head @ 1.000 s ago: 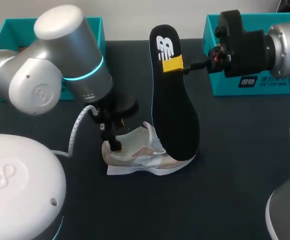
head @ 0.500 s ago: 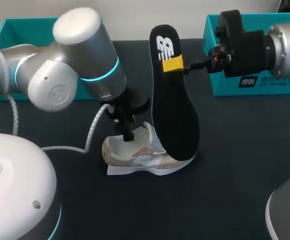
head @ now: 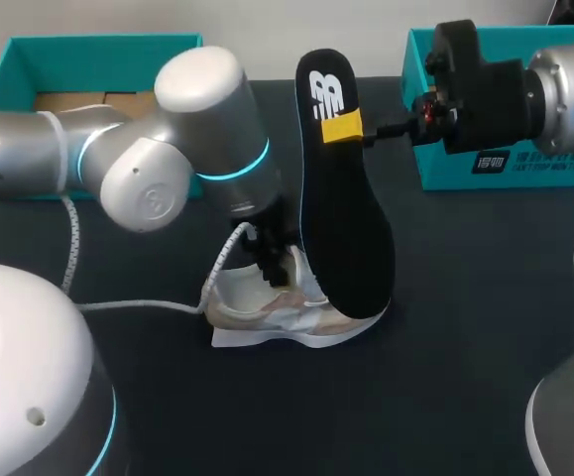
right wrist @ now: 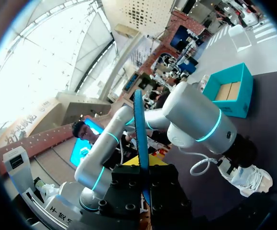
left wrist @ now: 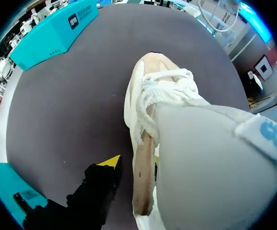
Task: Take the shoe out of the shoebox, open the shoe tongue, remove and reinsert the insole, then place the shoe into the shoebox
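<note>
We see one piece of furniture, a dark charcoal table [head: 465,337], its matte top lying under soft, even light throughout.

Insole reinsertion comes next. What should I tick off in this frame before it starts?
1. Insole pinched by right gripper: ok.
2. Shoe upright on the table: ok.
3. Left gripper at the shoe's opening: ok.
4. Tongue held open: cannot tell.
5. Insole's lower end aimed into the opening: cannot tell, it covers the shoe's front.
</note>
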Controlling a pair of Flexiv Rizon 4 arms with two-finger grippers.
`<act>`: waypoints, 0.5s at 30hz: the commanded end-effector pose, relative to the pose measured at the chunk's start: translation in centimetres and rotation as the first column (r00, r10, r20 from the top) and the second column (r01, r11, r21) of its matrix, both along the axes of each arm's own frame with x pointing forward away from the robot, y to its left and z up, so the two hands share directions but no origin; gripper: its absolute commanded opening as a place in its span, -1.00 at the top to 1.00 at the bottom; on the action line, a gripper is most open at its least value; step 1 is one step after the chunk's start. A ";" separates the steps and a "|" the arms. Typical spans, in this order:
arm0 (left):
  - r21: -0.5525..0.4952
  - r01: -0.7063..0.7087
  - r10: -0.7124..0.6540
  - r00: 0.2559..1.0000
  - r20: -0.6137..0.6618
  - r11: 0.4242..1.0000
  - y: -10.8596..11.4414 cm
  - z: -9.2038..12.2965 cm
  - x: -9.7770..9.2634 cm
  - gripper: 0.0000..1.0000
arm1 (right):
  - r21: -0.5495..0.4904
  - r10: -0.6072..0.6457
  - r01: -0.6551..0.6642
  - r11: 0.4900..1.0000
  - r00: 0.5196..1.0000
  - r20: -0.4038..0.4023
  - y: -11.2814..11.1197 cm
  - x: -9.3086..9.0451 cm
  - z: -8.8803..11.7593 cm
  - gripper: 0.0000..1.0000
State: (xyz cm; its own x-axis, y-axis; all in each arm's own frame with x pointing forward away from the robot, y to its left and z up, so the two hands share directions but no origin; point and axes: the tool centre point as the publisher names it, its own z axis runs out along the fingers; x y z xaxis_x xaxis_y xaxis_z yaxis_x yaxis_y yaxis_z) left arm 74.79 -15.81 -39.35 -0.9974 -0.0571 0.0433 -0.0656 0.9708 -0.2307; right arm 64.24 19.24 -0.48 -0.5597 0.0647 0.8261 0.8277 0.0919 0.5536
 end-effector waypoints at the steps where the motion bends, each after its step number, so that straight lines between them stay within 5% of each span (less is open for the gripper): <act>1: 0.000 -0.005 0.005 1.000 -0.008 1.000 -0.3 -1.4 0.1 0.45 | -0.002 0.001 -0.001 1.000 1.000 -0.002 0.4 0.2 0.0 1.00; 3: 0.002 -0.006 0.006 1.000 -0.014 1.000 -0.2 -1.5 0.0 0.97 | -0.002 0.001 -0.001 1.000 1.000 -0.002 0.4 0.2 0.0 1.00; 10: 0.014 0.072 -0.071 0.995 -0.077 0.997 0.2 -0.9 0.0 1.00 | -0.002 0.001 -0.001 1.000 1.000 -0.002 0.4 0.2 0.0 1.00; 15: -0.034 0.274 -0.274 0.929 -0.250 0.961 0.1 0.5 0.2 1.00 | -0.002 0.001 -0.001 1.000 1.000 -0.002 0.4 0.2 0.0 1.00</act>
State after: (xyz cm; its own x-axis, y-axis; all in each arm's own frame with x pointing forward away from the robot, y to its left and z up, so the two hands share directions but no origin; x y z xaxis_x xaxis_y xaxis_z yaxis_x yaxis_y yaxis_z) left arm 73.77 -15.74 -39.58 -0.9835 0.0945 0.1545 0.0574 0.9718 -0.2288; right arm 64.24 19.24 -0.48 -0.5597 0.0647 0.8261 0.8277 0.0919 0.5536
